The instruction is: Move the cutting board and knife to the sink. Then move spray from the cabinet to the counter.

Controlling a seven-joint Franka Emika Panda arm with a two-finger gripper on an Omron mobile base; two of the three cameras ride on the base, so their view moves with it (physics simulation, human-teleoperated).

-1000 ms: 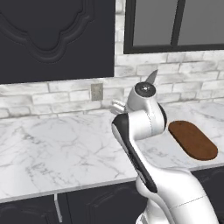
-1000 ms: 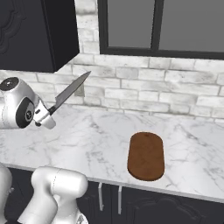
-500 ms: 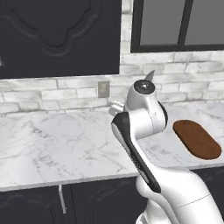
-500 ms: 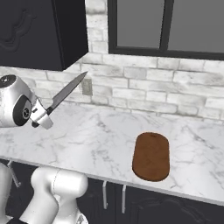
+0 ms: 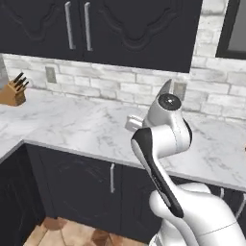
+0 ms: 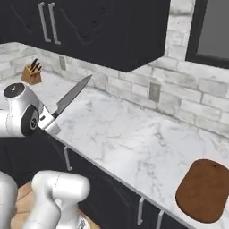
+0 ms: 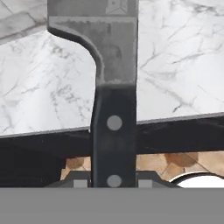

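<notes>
Knife (image 6: 71,96) first: I have it pinched by the black handle in the gripper (image 6: 48,121), jaws nearly closed on it, blade slanting up and away over the counter (image 6: 134,143). In the hand view the handle (image 7: 113,135) runs straight up between the fingertips. It looks light and stiff, but the smooth handle could twist in so narrow a hold, so I'd carry it slowly and keep the point clear of the wall. Cutting board (image 6: 203,190) lies flat on the marble, well off to my right, near the edge.
</notes>
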